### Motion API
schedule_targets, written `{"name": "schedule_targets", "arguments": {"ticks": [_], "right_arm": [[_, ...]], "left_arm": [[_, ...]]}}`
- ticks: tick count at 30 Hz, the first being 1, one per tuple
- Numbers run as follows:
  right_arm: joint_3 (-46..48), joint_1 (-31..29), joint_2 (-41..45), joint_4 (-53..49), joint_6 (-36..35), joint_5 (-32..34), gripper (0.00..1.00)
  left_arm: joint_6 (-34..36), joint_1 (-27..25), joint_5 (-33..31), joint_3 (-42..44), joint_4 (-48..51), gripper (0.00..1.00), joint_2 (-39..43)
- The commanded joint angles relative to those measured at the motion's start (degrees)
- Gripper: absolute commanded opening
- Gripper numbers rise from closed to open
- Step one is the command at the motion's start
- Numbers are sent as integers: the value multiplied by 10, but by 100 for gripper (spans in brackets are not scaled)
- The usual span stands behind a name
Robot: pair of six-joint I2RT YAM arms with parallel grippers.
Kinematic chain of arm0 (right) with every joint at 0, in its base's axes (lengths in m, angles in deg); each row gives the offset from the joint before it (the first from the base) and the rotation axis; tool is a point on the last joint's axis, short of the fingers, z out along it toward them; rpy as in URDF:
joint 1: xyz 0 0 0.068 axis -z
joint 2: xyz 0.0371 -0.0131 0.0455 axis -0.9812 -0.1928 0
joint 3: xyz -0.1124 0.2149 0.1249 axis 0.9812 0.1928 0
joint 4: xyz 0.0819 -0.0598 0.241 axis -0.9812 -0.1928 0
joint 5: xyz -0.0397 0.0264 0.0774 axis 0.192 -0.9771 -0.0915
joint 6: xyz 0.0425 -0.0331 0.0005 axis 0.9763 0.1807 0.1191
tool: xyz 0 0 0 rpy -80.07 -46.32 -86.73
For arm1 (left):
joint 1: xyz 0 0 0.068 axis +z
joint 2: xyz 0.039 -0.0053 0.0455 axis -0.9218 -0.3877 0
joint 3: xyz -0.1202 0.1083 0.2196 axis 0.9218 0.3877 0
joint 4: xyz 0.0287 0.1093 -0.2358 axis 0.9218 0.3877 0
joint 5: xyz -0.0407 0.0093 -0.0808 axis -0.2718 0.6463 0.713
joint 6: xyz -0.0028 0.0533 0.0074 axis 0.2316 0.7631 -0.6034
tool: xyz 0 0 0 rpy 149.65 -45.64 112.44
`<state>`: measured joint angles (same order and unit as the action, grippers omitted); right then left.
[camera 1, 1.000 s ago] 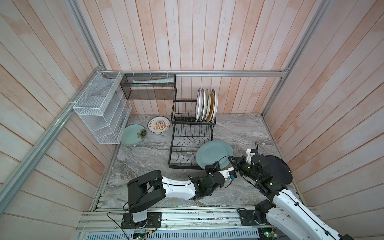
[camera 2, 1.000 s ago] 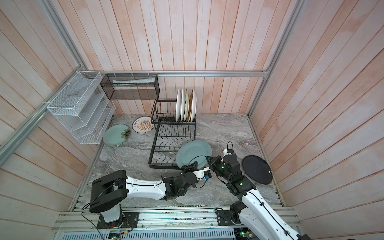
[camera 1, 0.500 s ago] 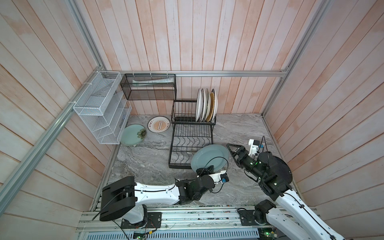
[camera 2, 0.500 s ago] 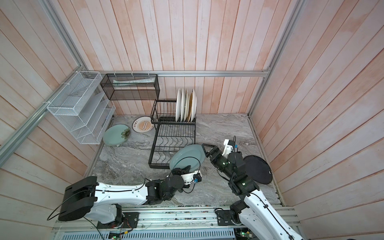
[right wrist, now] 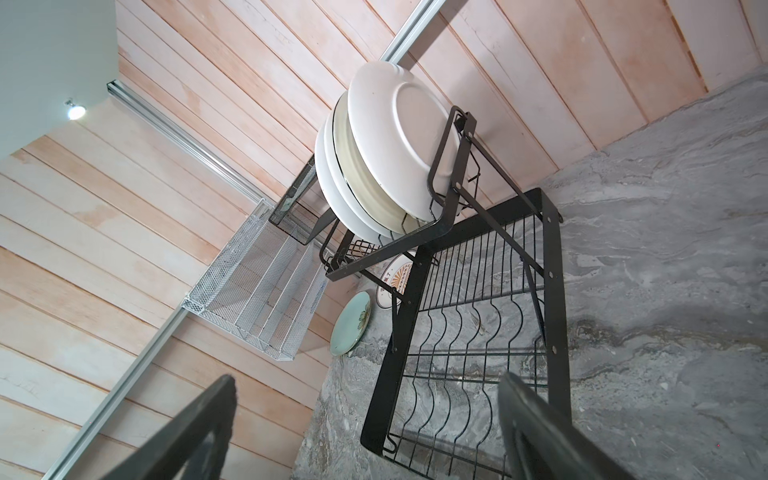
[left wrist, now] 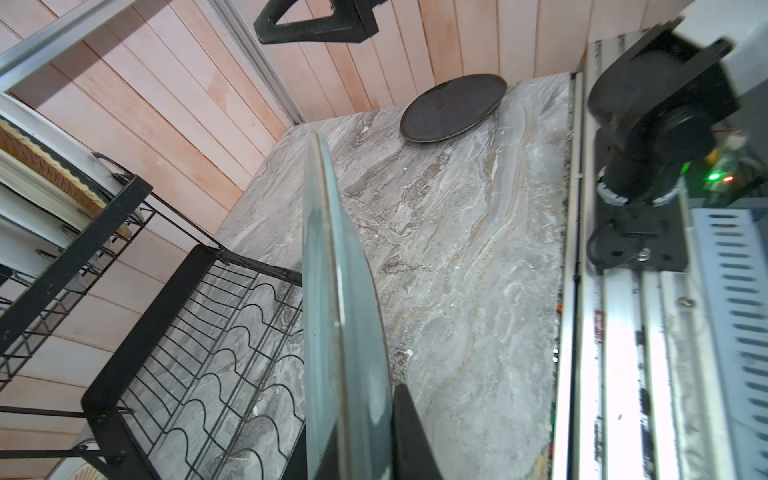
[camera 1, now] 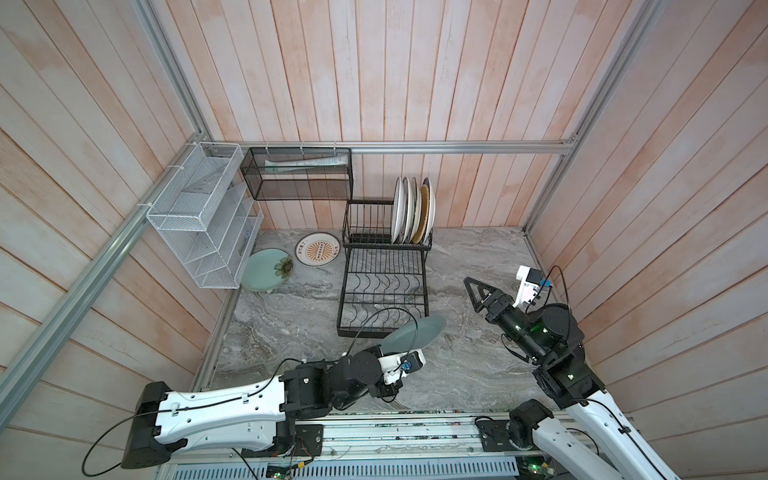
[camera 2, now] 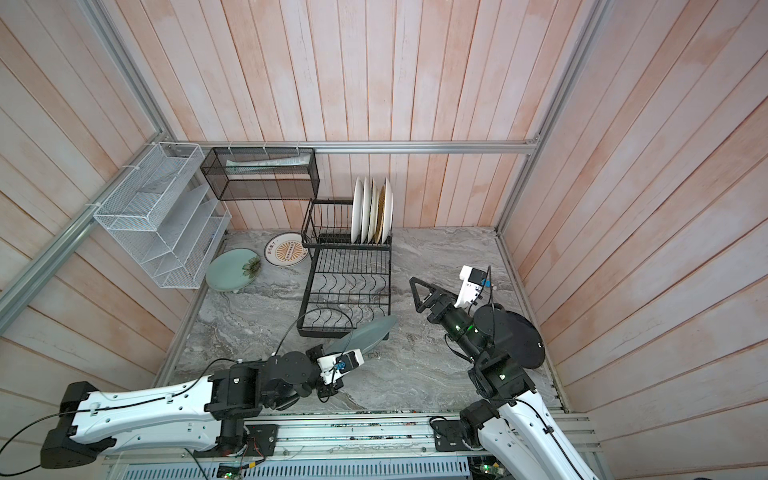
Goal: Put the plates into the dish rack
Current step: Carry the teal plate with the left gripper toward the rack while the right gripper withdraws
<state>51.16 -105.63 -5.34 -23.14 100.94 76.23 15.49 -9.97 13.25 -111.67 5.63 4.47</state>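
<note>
Left end effector (left wrist: 365,440) clenched on rim of grey-blue plate (camera 1: 419,334). Plate tilted on edge, far rim just beside front corner of dish rack (camera 1: 374,248) lower tier. Left arm's cable loop (camera 1: 374,318) arcs over that corner. Right end effector (camera 1: 476,293) released, jaws wide, hovering right of rack, apart from plate. Black plate (camera 2: 523,340) flat on surface (camera 1: 457,365) by right wall, partly under right arm. Five plates (camera 1: 413,212) upright at right end of upper tier. Beyond, left of rack: sunburst plate (camera 1: 318,254) and green flower plate (camera 1: 268,269) lie flat, latter partly under white mesh organizer (camera 1: 199,232). Black mesh basket (camera 1: 299,174) on back wall.
</note>
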Motion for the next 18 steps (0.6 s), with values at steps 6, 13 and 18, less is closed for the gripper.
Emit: {"name": "schedule_targets", "arguments": {"ticks": [6,13,18], "right_arm": [[37,0,29,13,-38,-18,98],[65,0,35,28,-33,-41,98],[86,0,42,40,-33,-61,98]], "left_arm": [[-55,-2,29,-78,-65,0,122],[-52,-1,-23,-140,-172,0,107],[-14,4,-94,-200,-240,0,54]]}}
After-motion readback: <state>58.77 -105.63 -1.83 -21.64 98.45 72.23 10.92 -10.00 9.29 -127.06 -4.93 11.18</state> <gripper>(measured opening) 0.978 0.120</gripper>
